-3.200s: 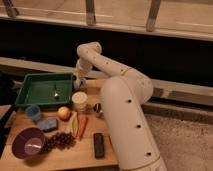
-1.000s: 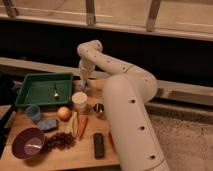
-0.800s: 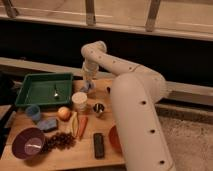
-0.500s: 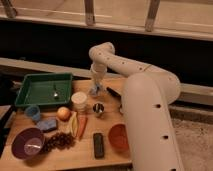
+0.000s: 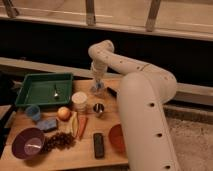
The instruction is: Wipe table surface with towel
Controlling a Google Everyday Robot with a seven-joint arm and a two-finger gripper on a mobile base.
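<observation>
**Crowded desk, little room to wipe**

My tool hangs just above centre of the frame, low over the far part of the desk. I cannot tell how it is set. Something pale and bluish sits right under it, which may be the towel; I cannot make out whether I am holding it or only touching it. If I have no firm hold, a sweep could leave it behind or bunch it up.

The nearest hazards lie just below the tool: a white cup and a small metal cup. A stroke toward the bottom of the frame would likely tip either one.

To the left stands the green tray with a spoon in it; a sideways pass could catch its rim and shove it.

Further down the frame lie an orange, a carrot, grapes, a dark remote, a red bowl, a purple bowl and a blue cup. Round things would roll off the edge if nudged.

My own arm fills the right side and hides the desk there, so I could drag it into things I cannot see.
</observation>
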